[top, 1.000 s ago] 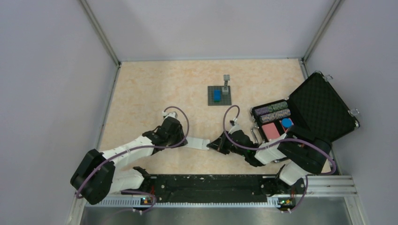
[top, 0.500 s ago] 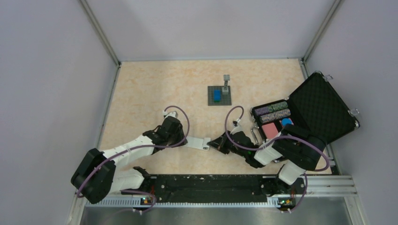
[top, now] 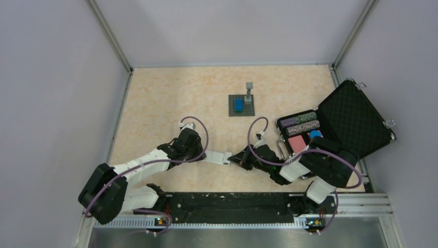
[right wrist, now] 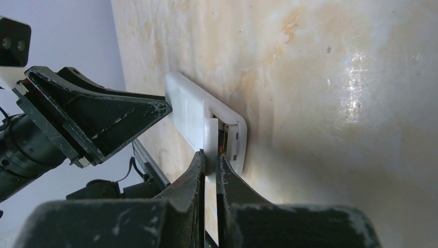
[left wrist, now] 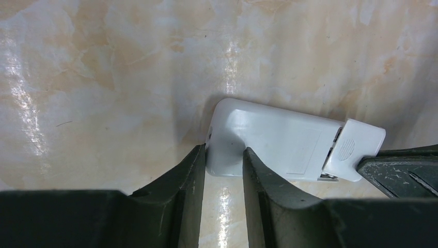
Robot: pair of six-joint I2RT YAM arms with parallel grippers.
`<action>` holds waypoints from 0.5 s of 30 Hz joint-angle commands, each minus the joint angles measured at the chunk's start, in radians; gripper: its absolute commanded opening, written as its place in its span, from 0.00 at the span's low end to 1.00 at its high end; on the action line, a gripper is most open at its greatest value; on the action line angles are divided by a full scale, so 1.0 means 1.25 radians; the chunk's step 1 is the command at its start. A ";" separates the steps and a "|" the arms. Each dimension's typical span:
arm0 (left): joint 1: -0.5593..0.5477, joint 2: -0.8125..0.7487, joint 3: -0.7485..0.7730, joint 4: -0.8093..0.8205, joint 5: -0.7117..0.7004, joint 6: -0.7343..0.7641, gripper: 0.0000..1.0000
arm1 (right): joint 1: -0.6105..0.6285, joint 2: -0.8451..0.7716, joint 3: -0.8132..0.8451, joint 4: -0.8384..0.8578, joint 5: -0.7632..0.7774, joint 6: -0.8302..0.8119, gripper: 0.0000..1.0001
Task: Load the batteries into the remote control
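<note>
The white remote control (top: 217, 157) lies back up on the table between the two arms. My left gripper (left wrist: 223, 152) is shut on its left end, one finger on each side of the white body (left wrist: 279, 139). At the other end a small white battery cover (left wrist: 356, 150) stands slid partly off. My right gripper (right wrist: 210, 157) is shut on this thin cover (right wrist: 210, 137), with the open compartment just beyond it. In the top view the right gripper (top: 231, 161) meets the remote's right end. The batteries are not in view.
An open black case (top: 356, 121) with rows of poker chips (top: 302, 124) stands at the right, close behind the right arm. A grey square plate with a blue block (top: 241, 105) sits further back at the centre. The arms' mounting rail (top: 232, 204) runs along the near edge.
The right gripper has shifted a little to the left against the remote's end. The left gripper has tightened slightly on the remote and then held still.
</note>
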 commanded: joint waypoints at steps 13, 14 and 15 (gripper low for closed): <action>-0.005 0.037 -0.026 -0.013 0.016 -0.024 0.35 | 0.006 -0.036 0.004 -0.075 -0.029 -0.045 0.00; -0.005 0.036 -0.027 -0.013 0.016 -0.023 0.35 | 0.005 -0.030 0.005 -0.070 -0.028 -0.044 0.00; -0.005 0.037 -0.027 -0.014 0.017 -0.023 0.35 | 0.005 -0.026 0.008 -0.070 -0.027 -0.045 0.00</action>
